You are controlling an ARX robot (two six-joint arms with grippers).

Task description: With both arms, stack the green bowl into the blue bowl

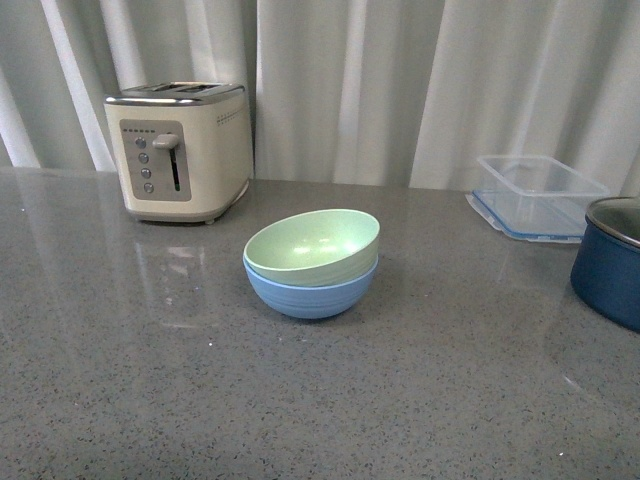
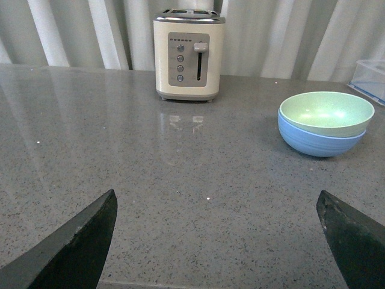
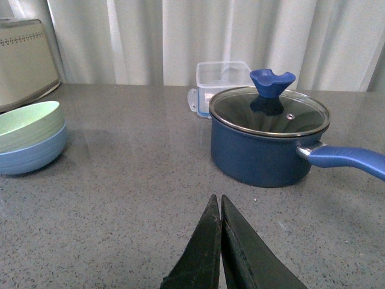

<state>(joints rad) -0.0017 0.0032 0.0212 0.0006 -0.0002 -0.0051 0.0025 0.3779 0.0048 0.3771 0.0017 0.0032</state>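
The pale green bowl (image 1: 312, 243) sits nested, slightly tilted, inside the light blue bowl (image 1: 312, 292) at the middle of the grey counter. Both also show in the left wrist view, green bowl (image 2: 325, 111) in blue bowl (image 2: 320, 142), and in the right wrist view, green bowl (image 3: 27, 123) in blue bowl (image 3: 33, 155). My left gripper (image 2: 216, 201) is open and empty, low over bare counter, well short of the bowls. My right gripper (image 3: 218, 201) is shut and empty, over the counter between the bowls and the pot. Neither arm shows in the front view.
A cream toaster (image 1: 180, 148) stands at the back left. A clear plastic container (image 1: 535, 195) sits at the back right. A dark blue pot (image 3: 264, 144) with a glass lid and a long handle (image 3: 346, 159) stands at the right.
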